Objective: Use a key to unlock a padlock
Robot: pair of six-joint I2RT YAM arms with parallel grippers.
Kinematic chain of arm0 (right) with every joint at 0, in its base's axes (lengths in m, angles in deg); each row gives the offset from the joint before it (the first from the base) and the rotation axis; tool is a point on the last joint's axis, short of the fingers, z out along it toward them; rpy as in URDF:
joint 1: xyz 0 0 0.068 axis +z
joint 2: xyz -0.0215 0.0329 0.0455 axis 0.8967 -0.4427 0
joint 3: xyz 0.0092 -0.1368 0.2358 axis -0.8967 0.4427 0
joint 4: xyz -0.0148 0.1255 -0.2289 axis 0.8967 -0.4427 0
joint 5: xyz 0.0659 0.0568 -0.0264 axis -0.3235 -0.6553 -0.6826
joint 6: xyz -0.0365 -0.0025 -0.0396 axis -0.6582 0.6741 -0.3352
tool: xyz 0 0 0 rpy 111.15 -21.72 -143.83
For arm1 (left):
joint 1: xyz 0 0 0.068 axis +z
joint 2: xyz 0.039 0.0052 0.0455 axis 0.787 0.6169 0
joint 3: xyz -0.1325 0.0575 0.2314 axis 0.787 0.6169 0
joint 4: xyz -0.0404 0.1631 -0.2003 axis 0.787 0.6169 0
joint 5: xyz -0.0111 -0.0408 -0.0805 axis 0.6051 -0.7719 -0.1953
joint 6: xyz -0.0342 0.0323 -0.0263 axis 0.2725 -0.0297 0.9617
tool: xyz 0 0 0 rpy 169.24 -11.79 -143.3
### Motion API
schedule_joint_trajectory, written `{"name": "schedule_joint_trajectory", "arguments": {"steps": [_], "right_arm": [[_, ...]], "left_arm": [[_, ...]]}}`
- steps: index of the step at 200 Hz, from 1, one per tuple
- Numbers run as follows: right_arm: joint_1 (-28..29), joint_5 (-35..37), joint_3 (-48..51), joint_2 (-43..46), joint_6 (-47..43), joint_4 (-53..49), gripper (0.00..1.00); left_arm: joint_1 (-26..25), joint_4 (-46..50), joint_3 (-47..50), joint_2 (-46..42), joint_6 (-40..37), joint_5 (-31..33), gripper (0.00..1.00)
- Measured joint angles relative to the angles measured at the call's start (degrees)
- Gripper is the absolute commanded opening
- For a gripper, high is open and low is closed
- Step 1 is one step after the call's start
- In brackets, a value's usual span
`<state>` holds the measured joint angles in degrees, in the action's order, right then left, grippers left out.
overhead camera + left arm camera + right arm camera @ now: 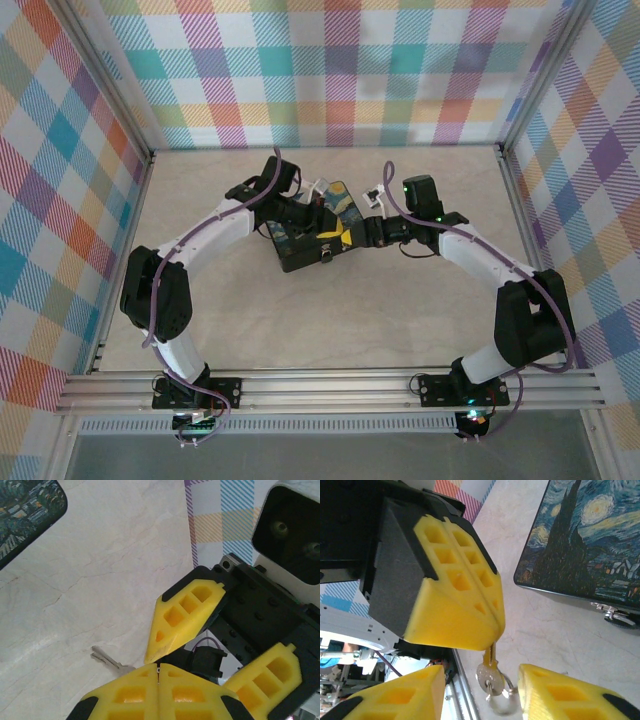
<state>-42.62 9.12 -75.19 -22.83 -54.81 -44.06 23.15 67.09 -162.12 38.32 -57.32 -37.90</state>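
Transferring the key [107, 659] cleanly calls for my left gripper [495, 625], jaws clamped on the key, to grip firmly while my right gripper [481, 680], jaws apart either side of the key's head, backs straight out, clear of the ring [504, 702]. Both work just beside the tin [580, 540]. The padlock [612, 612], apparently the small silvery piece on the tin's rim, lies apart from both jaws

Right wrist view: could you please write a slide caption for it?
Left gripper shut on the key, right gripper open below, printed tin beside.
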Motion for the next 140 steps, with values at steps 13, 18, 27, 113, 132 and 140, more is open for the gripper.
{"name": "schedule_joint_trajectory", "arguments": {"steps": [13,18,27,113,132,140], "right_arm": [[0.0,0.4,0.2,0.4,-0.6,-0.6,0.57],[-0.1,0.7,0.4,0.8,-0.6,-0.6,0.57],[-0.2,0.8,0.9,1.4,-0.6,-0.9,0.58],[-0.5,2.2,6.0,2.2,15.8,13.5,0.5],[-0.5,2.2,7.8,2.7,19.9,17.7,0.48],[-0.5,2.4,8.3,3.1,21.1,18.9,0.48]], "left_arm": [[0.4,-1.0,1.2,-0.3,0.0,0.2,0.0],[0.7,-1.4,1.6,-0.4,-0.2,0.2,0.0],[1.1,-1.9,1.9,-0.4,-0.4,0.2,0.0],[1.7,-7.9,5.0,-4.7,-6.1,-5.0,0.0],[1.7,-7.9,5.2,-4.9,-7.5,-5.4,0.0],[1.9,-7.9,5.2,-4.9,-7.8,-5.9,0.0]]}}
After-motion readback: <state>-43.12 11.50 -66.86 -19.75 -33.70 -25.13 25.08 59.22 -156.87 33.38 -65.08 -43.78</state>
